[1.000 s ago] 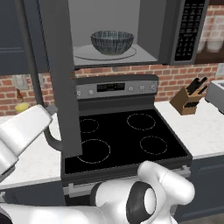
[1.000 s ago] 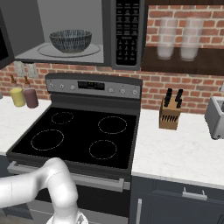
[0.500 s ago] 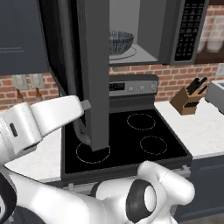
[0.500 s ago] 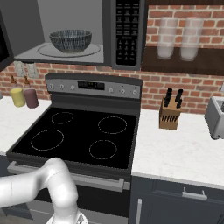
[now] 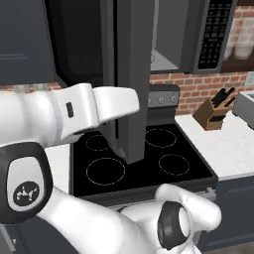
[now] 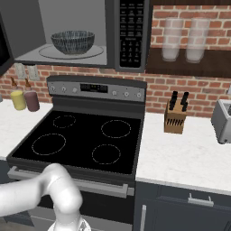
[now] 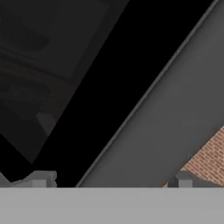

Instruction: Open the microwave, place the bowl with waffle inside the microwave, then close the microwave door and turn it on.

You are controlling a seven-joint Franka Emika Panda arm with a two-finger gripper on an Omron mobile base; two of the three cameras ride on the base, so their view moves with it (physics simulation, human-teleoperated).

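Note:
The microwave hangs above the stove with its cavity showing. The bowl, streaked blue-grey and white, sits on the glass turntable inside. The waffle is hidden within the bowl. In the left base view the microwave door stands nearly edge-on, partly swung across the cavity, and my white forearm reaches it from the left. In the hand view my gripper is open close against the door, with its dark glass and grey frame just ahead. Nothing lies between the fingertips.
The black stove lies below the microwave. A knife block and a toaster stand on the right counter. Two bottles sit left of the stove, and glass jars stand on a shelf at upper right.
The microwave door has swung rightward across the cavity in the left base view, now hiding the bowl there. My arm has followed behind it. The gripper stays open.

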